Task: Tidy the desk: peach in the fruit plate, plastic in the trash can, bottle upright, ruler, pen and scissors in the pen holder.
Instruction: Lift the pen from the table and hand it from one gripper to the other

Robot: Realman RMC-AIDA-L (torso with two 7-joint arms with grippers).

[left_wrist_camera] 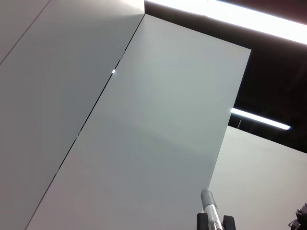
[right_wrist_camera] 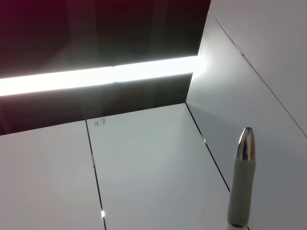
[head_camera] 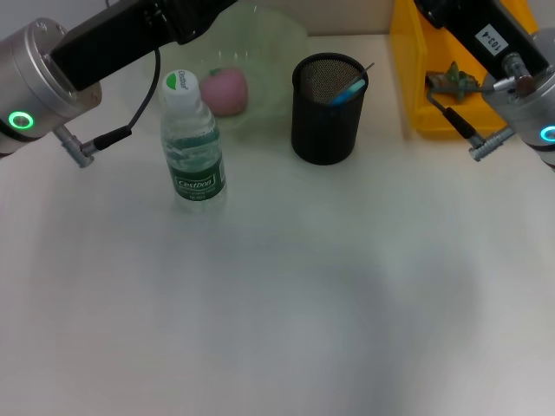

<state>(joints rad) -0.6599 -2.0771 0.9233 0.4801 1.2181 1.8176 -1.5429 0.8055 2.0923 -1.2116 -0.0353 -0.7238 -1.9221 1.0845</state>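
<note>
The clear bottle (head_camera: pixel 192 143) with a white cap stands upright on the desk. Behind it the pink peach (head_camera: pixel 225 91) lies in the translucent green fruit plate (head_camera: pixel 282 43). The black mesh pen holder (head_camera: pixel 325 113) has a blue piece (head_camera: pixel 349 89) and a thin grey tip poking out; I cannot tell ruler from scissors. A crumpled piece of plastic (head_camera: pixel 451 81) lies in the yellow trash can (head_camera: pixel 408 78). Both arms reach up past the head view's top edge, so neither gripper shows there. The right wrist view shows a white pen (right_wrist_camera: pixel 242 177) with a silver tip held up against the white wall panels.
The left arm's grey elbow (head_camera: pixel 35 78) hangs over the desk's left edge and the right arm's elbow (head_camera: pixel 529 104) over the trash can. In the left wrist view a small silver-tipped rod (left_wrist_camera: pixel 209 206) shows between two black pieces; what it is I cannot tell.
</note>
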